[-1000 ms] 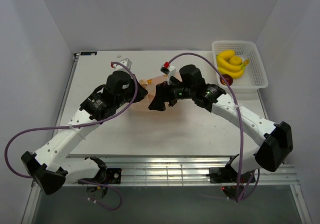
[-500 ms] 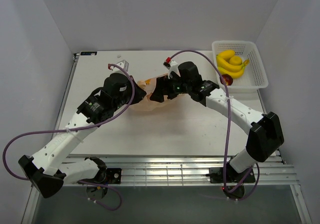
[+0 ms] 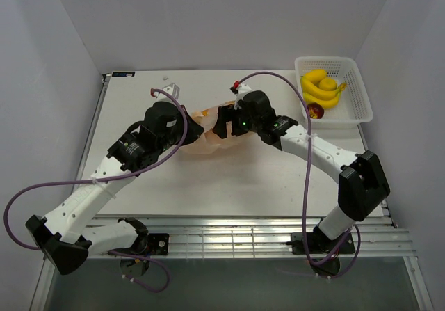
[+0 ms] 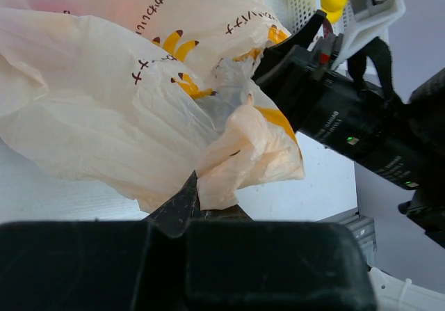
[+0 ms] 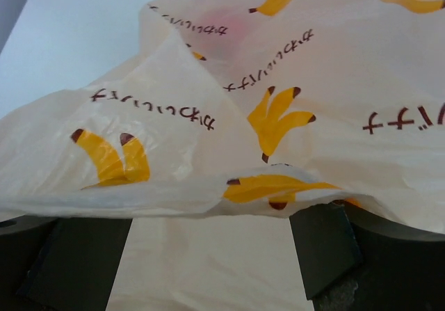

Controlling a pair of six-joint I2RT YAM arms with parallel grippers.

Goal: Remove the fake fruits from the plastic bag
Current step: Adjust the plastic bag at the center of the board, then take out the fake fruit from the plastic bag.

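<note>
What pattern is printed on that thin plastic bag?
Small yellow bananas and dark lettering on the pale peach plastic bag, clearest in the right wrist view.

Bright, even overhead light, soft shadows, plastic bag (image 4: 104,116) close-up perhaps slightly soft

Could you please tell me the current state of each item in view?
Translucent peach plastic bag printed with bananas: crumpled, one fold pinched.
Left gripper: shut on the plastic bag.
Right gripper: open, fingers spread at the bag.
White lattice basket: upright, holding a yellow banana bunch.
</note>
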